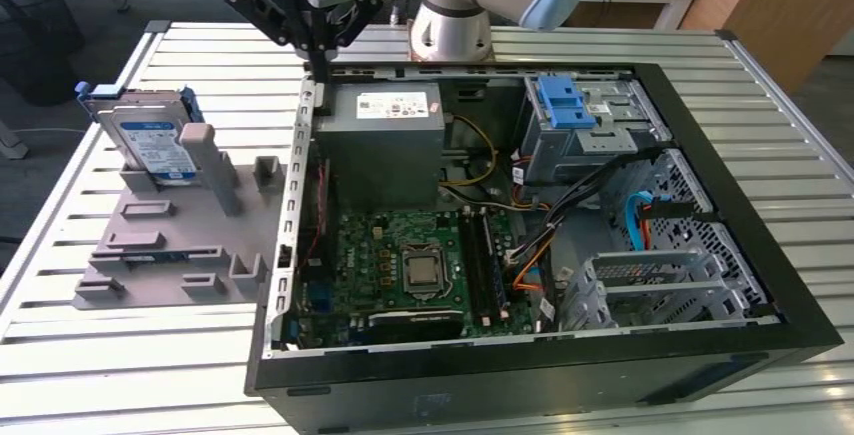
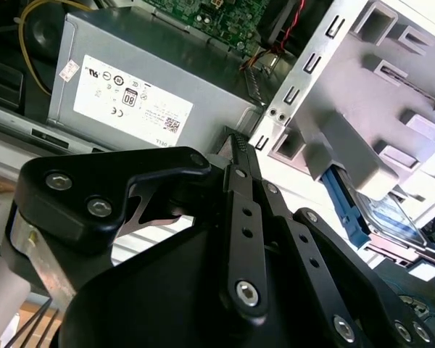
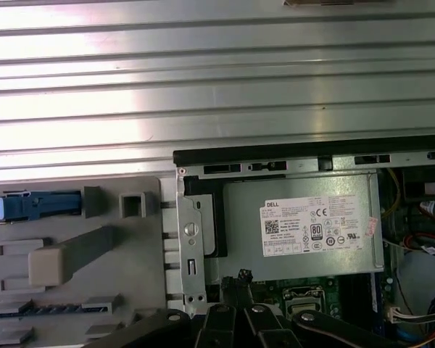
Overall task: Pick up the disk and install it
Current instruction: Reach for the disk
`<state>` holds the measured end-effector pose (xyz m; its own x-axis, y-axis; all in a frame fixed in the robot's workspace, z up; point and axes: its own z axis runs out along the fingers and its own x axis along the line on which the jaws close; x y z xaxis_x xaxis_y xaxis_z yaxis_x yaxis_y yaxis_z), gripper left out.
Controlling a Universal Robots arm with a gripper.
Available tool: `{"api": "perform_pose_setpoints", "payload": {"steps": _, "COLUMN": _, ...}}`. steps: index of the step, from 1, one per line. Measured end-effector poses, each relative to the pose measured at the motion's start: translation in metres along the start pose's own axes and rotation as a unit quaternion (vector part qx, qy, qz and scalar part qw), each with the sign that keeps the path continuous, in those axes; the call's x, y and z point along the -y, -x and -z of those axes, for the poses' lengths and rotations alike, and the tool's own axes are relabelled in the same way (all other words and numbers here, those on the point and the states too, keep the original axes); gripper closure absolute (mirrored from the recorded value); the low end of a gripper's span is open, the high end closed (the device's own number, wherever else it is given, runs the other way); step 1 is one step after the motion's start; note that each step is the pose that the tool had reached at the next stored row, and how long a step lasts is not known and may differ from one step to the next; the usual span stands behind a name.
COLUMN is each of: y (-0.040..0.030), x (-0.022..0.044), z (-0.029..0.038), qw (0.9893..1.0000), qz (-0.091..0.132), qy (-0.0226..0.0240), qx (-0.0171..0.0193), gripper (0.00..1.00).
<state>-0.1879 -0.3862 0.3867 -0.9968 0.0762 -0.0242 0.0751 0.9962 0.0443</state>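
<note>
The disk [image 1: 150, 140] stands on edge in a grey holder [image 1: 174, 245] on the table at the exterior view's left, silver with a blue-and-white label and blue side rails. The second wrist view shows the disk [image 2: 393, 217] behind the holder's post, and the first wrist view shows its blue rail [image 3: 40, 206] from above. My gripper [image 1: 324, 52] hangs over the far left corner of the open computer case [image 1: 747, 205], well to the right of the disk and apart from it. In both wrist views its fingers [image 2: 235, 145] [image 3: 243, 277] meet at a point with nothing between them.
Inside the case a grey power-supply box [image 1: 387, 130] lies just below the gripper. A drive cage with a blue latch [image 1: 567, 105] sits at the far right, with the motherboard [image 1: 414, 265] and cables nearer. The slatted metal table [image 1: 120, 355] extends around.
</note>
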Motion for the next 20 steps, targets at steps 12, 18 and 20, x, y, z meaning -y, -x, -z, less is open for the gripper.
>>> {"api": "perform_pose_setpoints", "payload": {"steps": 12, "y": -0.0046, "x": -0.0012, "z": -0.0004, "qw": 1.0, "qz": 0.0, "qy": 0.0, "qx": 0.0, "gripper": 0.89}}
{"api": "perform_pose_setpoints", "payload": {"steps": 18, "y": -0.0066, "x": -0.0015, "z": -0.0006, "qw": 1.0, "qz": 0.0, "qy": 0.0, "qx": 0.0, "gripper": 0.89}}
{"api": "perform_pose_setpoints", "payload": {"steps": 20, "y": -0.0075, "x": -0.0016, "z": -0.0006, "qw": 1.0, "qz": 0.0, "qy": 0.0, "qx": 0.0, "gripper": 0.89}}
